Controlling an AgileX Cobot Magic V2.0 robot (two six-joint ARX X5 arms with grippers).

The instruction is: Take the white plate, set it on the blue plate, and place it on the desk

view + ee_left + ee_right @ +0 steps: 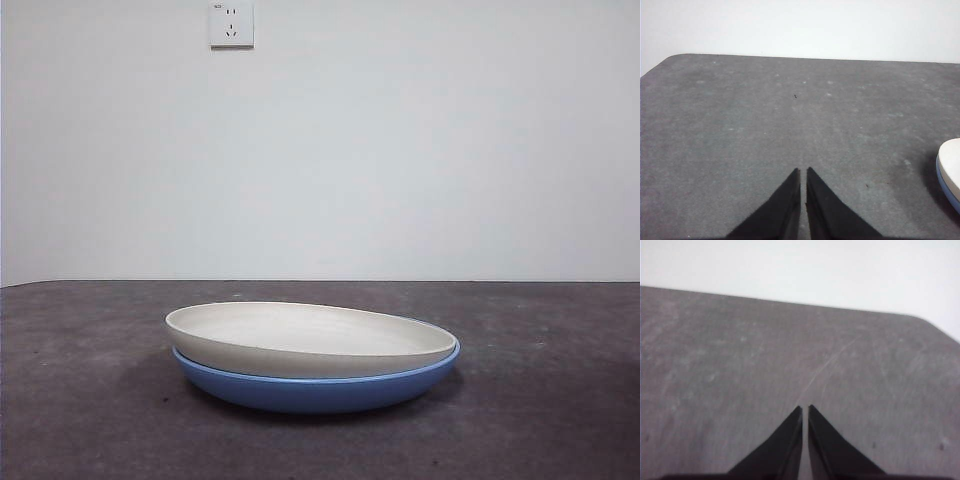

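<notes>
Above the bare counter [765, 125], the left gripper [803, 172] is held with its jaws clenched, only a thin slit left between the two black tips, and nothing is gripped. Off to one side in the left wrist view, a small edge of the white plate [951, 165] is seen, with a strip of the blue plate [946, 192] under it. The plates are near the left gripper but not touched by it.

The right gripper [805, 410] is also held over the bare counter, with its jaws clenched on nothing. No plate is seen from the right wrist.

In the front view, the white plate is seen lying inside the blue plate. It is a little tilted, so its left rim is raised higher than its right rim. The blue plate is set flat on the counter, in the middle. A white wall [400, 150] is seen behind, with a wall socket [231, 24] high up on it.
</notes>
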